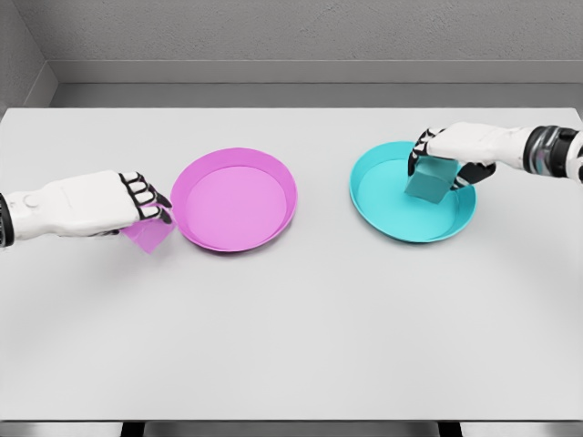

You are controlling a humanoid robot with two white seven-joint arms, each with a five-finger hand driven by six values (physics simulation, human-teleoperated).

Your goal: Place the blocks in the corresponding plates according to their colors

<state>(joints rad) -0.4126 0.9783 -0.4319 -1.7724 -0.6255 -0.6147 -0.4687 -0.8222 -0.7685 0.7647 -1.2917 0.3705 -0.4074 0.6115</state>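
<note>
Over the cyan plate (383, 214), the right hand (453, 150) clamps a tilted cyan block (429, 180).

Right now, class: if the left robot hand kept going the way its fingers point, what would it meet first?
Probably the pink plate, near rim; the left robot hand, gripping the pink block, points right at it.

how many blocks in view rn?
2. The pink block is in the left robot hand, just left of the pink plate. The teal block is in the right robot hand, over the teal plate. None look hidden.
</note>
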